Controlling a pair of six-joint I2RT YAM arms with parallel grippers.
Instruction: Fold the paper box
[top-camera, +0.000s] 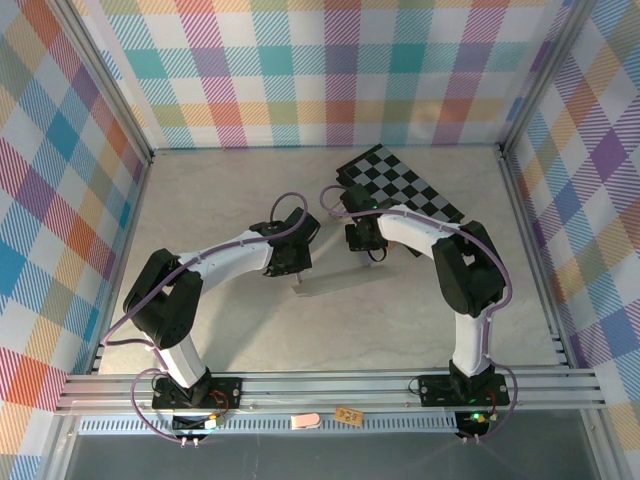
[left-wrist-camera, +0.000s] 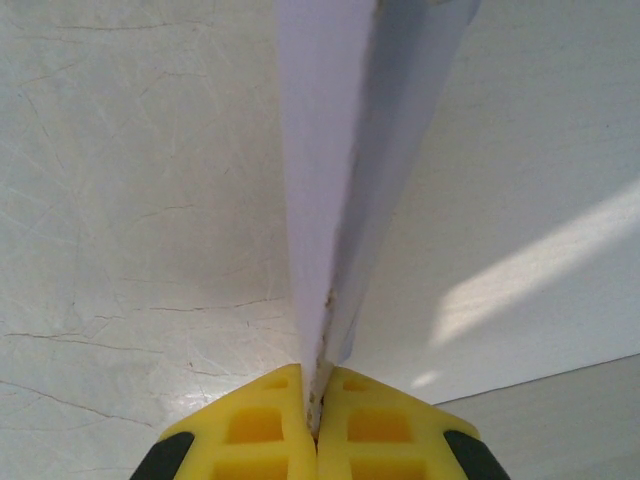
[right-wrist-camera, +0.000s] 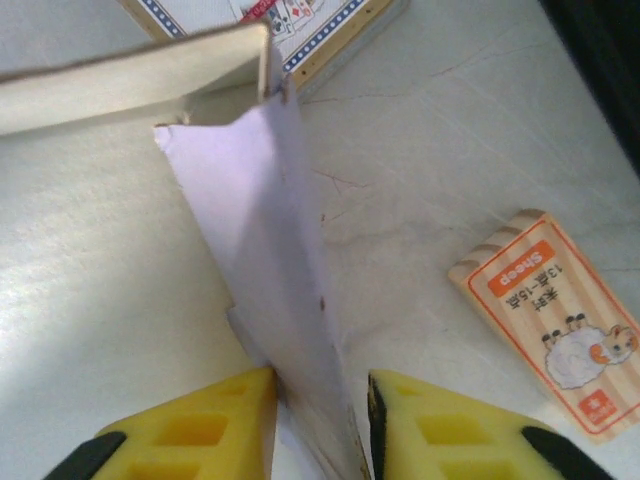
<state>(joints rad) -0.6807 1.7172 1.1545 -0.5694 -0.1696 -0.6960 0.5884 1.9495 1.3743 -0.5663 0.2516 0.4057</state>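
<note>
Clamping left tool (left-wrist-camera: 316, 400): closed on thin, creased lavender paper box (left-wrist-camera: 330, 150).
Right tool (right-wrist-camera: 322, 390): held open around its smooth tapered flap (right-wrist-camera: 260, 230).

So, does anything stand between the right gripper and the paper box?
Nothing visible does. A lavender flap of the paper box stands between the open fingers of the right gripper. The wooden tile lies off to the side.
</note>
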